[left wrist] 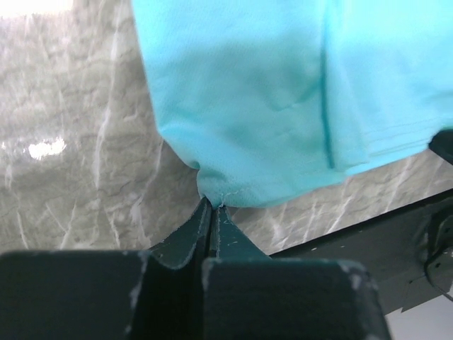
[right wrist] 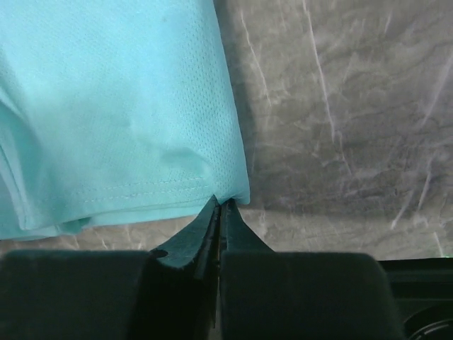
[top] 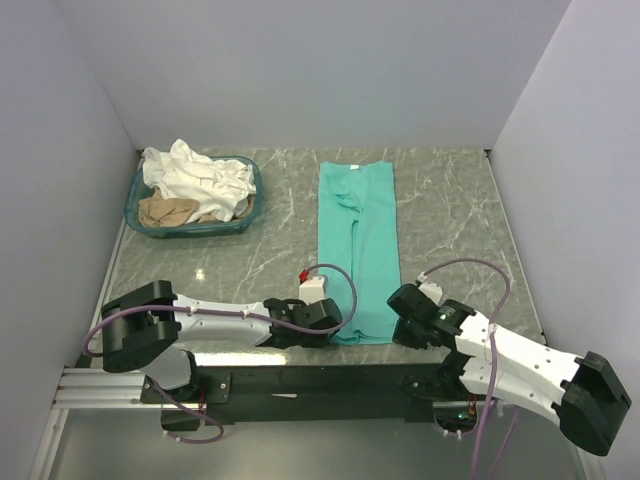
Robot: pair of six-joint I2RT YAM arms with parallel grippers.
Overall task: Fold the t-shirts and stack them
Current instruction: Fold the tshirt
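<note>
The teal shirt (top: 358, 240) looks soft and floppy; left fingers (left wrist: 187, 239) and right fingers (right wrist: 197, 232) pinch its six-o'clock corners.

The right pincer (right wrist: 219, 205) has its two dark fingers (right wrist: 191, 237) pressed together, with the lower right corner of the teal t-shirt (right wrist: 113, 106) caught between the tips. The cloth fills the upper left, a fine mesh knit lying flat. A double line of stitching runs along its hem just above the tips. At the far left, folded layers overlap. The grey marbled desk (right wrist: 340, 106) takes up the right side, and a dark strip (right wrist: 421, 280) crosses the lower right corner.
</note>
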